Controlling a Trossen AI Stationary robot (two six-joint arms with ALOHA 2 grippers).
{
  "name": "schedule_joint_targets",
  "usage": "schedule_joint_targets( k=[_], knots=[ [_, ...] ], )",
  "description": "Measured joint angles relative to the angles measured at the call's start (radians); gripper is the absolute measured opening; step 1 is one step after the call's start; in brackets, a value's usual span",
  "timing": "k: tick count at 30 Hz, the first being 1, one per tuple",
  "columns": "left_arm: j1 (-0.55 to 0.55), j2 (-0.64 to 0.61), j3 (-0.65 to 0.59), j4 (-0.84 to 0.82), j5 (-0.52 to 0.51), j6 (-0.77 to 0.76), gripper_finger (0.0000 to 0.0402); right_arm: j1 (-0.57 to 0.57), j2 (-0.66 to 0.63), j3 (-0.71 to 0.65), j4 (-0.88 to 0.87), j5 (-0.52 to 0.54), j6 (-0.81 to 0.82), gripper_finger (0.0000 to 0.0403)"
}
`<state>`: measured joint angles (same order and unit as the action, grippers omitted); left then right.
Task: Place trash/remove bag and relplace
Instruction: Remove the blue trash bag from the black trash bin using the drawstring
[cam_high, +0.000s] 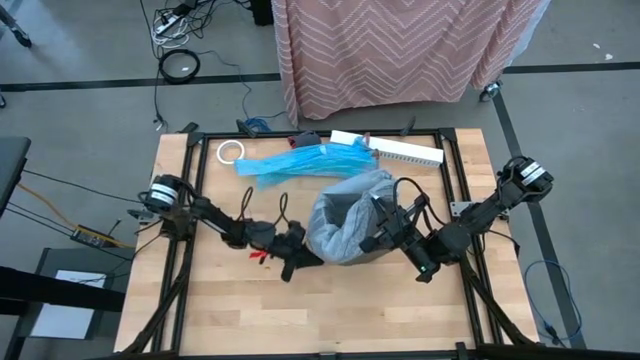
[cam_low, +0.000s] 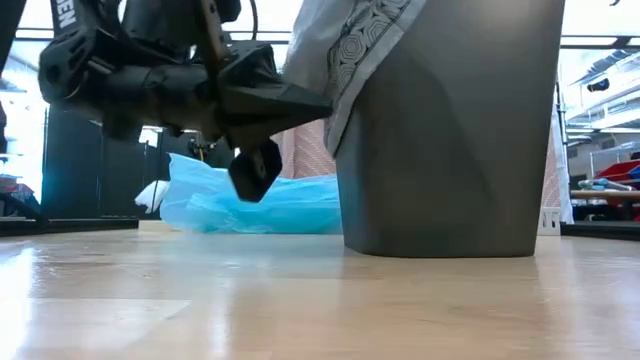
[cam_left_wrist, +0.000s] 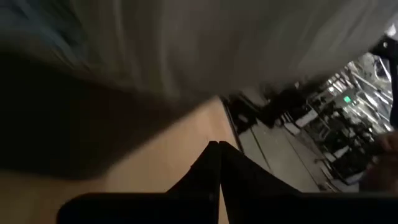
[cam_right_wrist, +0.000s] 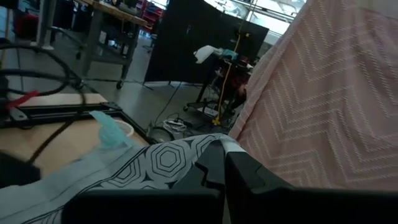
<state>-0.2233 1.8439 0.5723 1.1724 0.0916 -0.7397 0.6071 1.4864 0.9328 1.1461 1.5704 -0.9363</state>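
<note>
Nearest the front edge of the wooden table (cam_high: 330, 310), the left gripper (cam_high: 297, 262) sits low beside the grey bin (cam_low: 450, 130), its 2 fingers pressed together with nothing visible between them; in the low view its dark fingertips (cam_low: 300, 103) point at the bin's wall just under the overhanging liner. The bin stands upright near the table's middle, and the bag (cam_high: 345, 215), a thin grey liner with a hexagon-printed band, is draped over its rim and hangs down the outside. The right gripper (cam_high: 378, 240) is at the bin's rim on the opposite side, fingers closed tight on a fold of the bag (cam_right_wrist: 161, 162). Behind the bin lies a crumpled bright blue plastic bag (cam_high: 300, 162), with a white tape roll (cam_high: 231, 151) beside it near the far-left corner. At the far edge rests a long white box (cam_high: 395, 148). Beyond the table hangs a pink chevron-patterned cloth (cam_high: 400, 45).
</note>
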Motion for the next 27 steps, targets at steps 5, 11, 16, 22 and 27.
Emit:
schedule_joint_targets(
  k=[5, 11, 16, 22, 27],
  knots=[
    [-0.033, 0.000, -0.027, 0.018, -0.057, -0.002, 0.0004, -0.014, 0.000, 0.000, 0.001, -0.013, 0.000, 0.0000],
    [-0.026, -0.005, -0.133, 0.015, -0.369, 0.019, 0.0003, -0.014, -0.001, 0.000, 0.015, -0.157, 0.026, 0.0000],
    [-0.010, -0.005, -0.246, 0.284, -0.664, 0.015, 0.0007, -0.020, -0.002, 0.000, 0.035, -0.133, 0.028, 0.0000],
    [0.023, -0.031, -0.326, 0.399, -0.715, -0.022, 0.0019, -0.020, -0.003, 0.000, 0.035, -0.046, 0.043, 0.0000],
    [0.095, -0.029, -0.291, 0.398, -0.348, 0.083, 0.0037, -0.020, -0.003, -0.001, 0.032, -0.050, 0.051, 0.0000]
  ],
)
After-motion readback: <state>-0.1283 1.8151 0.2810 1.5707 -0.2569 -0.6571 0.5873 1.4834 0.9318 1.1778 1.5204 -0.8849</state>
